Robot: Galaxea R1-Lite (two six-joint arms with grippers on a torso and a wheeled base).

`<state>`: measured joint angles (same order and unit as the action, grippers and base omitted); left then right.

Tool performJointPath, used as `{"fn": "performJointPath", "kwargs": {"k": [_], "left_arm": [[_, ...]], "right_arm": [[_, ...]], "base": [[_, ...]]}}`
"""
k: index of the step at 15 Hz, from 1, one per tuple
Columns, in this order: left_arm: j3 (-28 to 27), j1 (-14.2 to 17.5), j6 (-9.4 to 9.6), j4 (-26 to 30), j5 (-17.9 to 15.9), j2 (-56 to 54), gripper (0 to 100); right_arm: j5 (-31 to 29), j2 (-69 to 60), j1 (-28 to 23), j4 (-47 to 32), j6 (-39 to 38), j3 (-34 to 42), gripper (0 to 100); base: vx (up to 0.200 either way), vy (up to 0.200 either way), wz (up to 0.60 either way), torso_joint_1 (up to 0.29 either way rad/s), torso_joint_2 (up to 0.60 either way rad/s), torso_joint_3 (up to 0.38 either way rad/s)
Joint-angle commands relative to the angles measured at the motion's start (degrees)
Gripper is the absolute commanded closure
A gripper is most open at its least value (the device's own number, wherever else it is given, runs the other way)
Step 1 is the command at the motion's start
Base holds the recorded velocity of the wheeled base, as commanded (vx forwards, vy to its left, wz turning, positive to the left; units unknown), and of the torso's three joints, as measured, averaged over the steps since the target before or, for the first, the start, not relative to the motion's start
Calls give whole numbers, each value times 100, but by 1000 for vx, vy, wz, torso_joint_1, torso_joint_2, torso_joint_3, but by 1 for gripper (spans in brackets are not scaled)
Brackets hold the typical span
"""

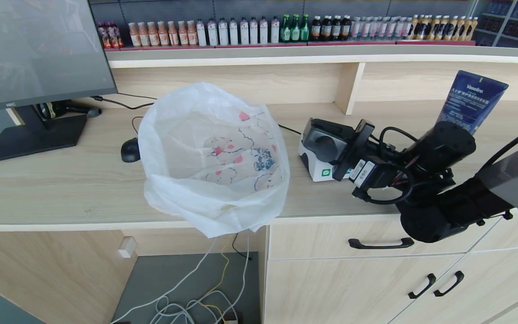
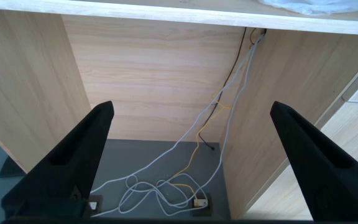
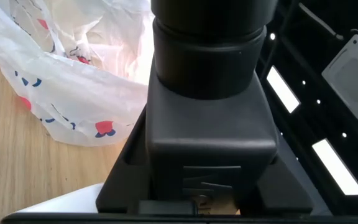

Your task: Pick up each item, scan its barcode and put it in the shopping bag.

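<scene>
The white shopping bag (image 1: 216, 157) with red and blue prints stands open on the wooden counter (image 1: 61, 184). To its right sits the white barcode scanner (image 1: 324, 153). My right gripper (image 1: 352, 150) is holding a black object above the scanner. In the right wrist view the black object (image 3: 207, 124), round above and squarish below, sits close up, with the bag (image 3: 61, 81) beside it; I cannot tell what it is. A blue tube (image 1: 472, 101) rises behind the right arm, its lower end hidden. My left gripper (image 2: 191, 168) is open below the counter, nothing between its fingers.
A monitor (image 1: 38, 49) and a black mouse (image 1: 130, 150) occupy the counter's left part. A raised shelf (image 1: 286, 56) with several bottles runs along the back. Cabinet drawers with black handles (image 1: 380, 244) lie under the counter. Loose cables (image 2: 166, 186) cover the floor of the open bay.
</scene>
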<state>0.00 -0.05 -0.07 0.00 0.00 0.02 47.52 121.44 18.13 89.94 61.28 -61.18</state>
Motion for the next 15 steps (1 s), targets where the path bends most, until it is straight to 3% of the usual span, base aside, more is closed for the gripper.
{"fn": "performJointPath", "kwargs": {"k": [1, 15], "left_arm": [[0, -4, -1, 0, 0, -2, 0], [0, 5, -1, 0, 0, -2, 0]], "right_arm": [[12, 73, -2, 6, -2, -16, 100], [38, 231, -196, 6, -2, -157, 100]], "base": [[0, 0, 0, 0, 0, 0], [0, 0, 0, 0, 0, 0]]}}
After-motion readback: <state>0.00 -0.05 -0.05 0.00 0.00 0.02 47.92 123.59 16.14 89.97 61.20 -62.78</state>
